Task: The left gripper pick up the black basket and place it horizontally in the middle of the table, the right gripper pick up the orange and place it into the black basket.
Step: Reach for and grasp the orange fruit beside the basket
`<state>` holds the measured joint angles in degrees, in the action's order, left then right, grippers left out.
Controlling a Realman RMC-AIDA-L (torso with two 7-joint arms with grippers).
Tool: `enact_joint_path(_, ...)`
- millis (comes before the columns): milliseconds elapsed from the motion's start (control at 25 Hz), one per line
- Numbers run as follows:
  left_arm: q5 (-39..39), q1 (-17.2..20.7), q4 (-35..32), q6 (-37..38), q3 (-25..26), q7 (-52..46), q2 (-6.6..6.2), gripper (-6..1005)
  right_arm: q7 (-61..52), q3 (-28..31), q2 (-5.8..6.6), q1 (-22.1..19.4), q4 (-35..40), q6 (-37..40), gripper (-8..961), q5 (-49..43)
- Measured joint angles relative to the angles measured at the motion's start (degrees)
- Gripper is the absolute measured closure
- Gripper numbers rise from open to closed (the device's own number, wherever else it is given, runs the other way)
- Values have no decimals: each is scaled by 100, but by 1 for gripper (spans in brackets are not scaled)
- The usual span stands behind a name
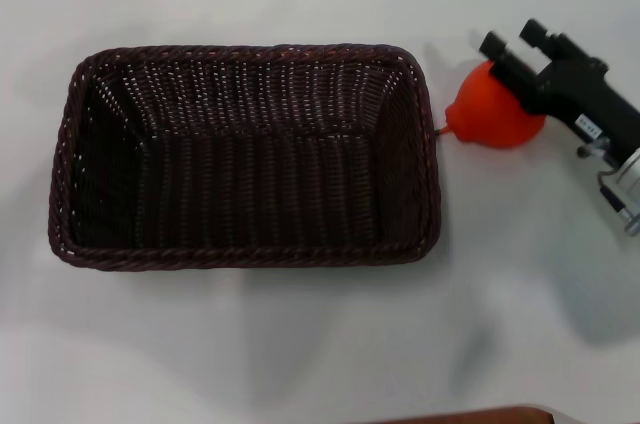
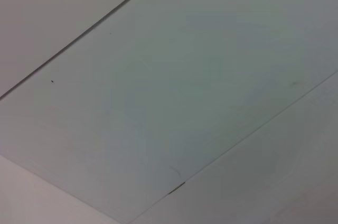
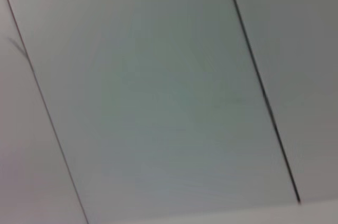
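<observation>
The black basket [image 1: 245,159] lies lengthwise across the middle of the white table [image 1: 300,344], open side up and empty. The orange [image 1: 492,112] lies on the table just right of the basket's right end, its thin stem pointing at the basket rim. My right gripper [image 1: 512,37] comes in from the right, and its two blocky fingers stand apart over the orange's upper part. The nearer finger [image 1: 508,64] overlaps the fruit's top. The left gripper is out of view. Both wrist views show only pale flat panels with thin dark seams.
The table's brown edge strip [image 1: 470,416] shows at the near edge. White tabletop surrounds the basket on all sides. The right arm's silver parts and wires [image 1: 618,189] hang at the far right.
</observation>
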<state>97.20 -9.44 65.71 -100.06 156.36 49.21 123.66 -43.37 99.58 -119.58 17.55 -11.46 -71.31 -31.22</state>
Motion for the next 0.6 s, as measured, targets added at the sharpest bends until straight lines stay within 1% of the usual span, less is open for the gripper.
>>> enact_joint_path(160, 0, -32, -64, 5, 0, 0, -2, 90, 16, -145, -5, 133, 181, 300, 325, 0)
enact_joint_path(400, 0, -40, -67, 10, 5, -17, -15, 90, -7, -288, -9, 195, 221, 746, 193, 4)
enact_joint_path(520, 0, -40, -67, 2, 9, -53, -16, 90, 135, -308, -18, 188, 197, 858, 48, 18)
enact_joint_path(600, 0, -40, -67, 0, 9, -102, -17, 90, 217, -299, -29, 177, 182, 871, 120, 32)
